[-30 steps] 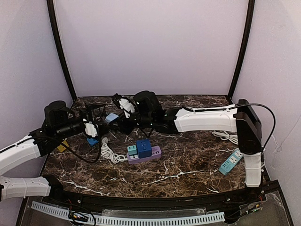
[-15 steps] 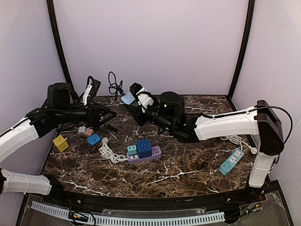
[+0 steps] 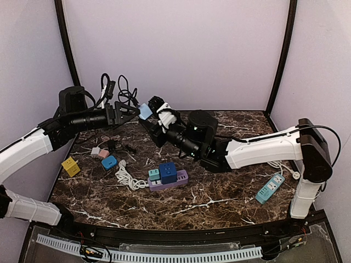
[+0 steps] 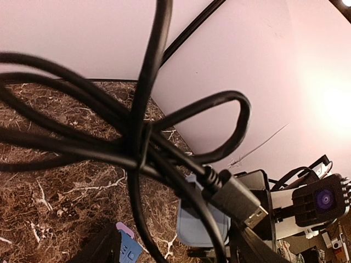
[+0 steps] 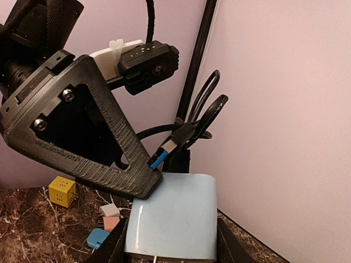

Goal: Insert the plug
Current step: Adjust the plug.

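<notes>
We note the left gripper still open, closing in on the black USB cable near its metal plug, and the right gripper clamping the pale-blue charger block. Both are aloft at back left. We judge it best to square the plug to the block first, then advance slowly.

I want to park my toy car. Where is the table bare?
Bare marble lies between the purple power strip and the teal power strip, and between the yellow cube and the near edge. It is crowded at the left: blue cube, pink cube, white cable.
</notes>
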Motion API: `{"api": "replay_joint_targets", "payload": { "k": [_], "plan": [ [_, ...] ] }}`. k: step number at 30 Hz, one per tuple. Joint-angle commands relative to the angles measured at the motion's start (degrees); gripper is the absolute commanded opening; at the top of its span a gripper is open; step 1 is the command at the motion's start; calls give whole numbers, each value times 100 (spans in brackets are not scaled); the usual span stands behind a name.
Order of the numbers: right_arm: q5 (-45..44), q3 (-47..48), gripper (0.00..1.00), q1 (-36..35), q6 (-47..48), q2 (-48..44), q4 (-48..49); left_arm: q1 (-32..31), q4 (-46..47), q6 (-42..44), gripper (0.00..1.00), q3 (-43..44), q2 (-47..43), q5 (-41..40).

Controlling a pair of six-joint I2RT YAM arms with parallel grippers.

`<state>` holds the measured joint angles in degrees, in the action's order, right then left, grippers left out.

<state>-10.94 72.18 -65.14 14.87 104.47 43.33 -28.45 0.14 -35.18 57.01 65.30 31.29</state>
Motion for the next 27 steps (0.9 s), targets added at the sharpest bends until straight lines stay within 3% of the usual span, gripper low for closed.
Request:
{"api": "replay_joint_targets", "payload": {
  "k": [1, 15, 19, 21, 24, 25, 27],
  "plan": [
    [180, 77, 0, -71, -65, 75, 392, 58, 467, -167, 66, 186, 36, 157],
    [185, 472, 0, -78, -107, 369, 166, -36, 443, -169, 46, -25, 79, 280],
    [189, 482, 0, -85, -93, 386, 143, -38, 483, -150, 24, -49, 80, 367],
    [179, 468, 0, -79, -75, 375, 120, -38, 482, -145, 5, -64, 74, 395],
    [106, 442, 0, -86, -13, 352, 49, -39, 427, -74, 1, -77, 64, 393],
    [50, 433, 5, -86, 0, 343, -2, -38, 409, -53, 1, -85, 63, 371],
    [63, 405, 27, -60, 46, 294, -158, -38, 322, 43, 1, -86, 74, 328]
  ]
}}
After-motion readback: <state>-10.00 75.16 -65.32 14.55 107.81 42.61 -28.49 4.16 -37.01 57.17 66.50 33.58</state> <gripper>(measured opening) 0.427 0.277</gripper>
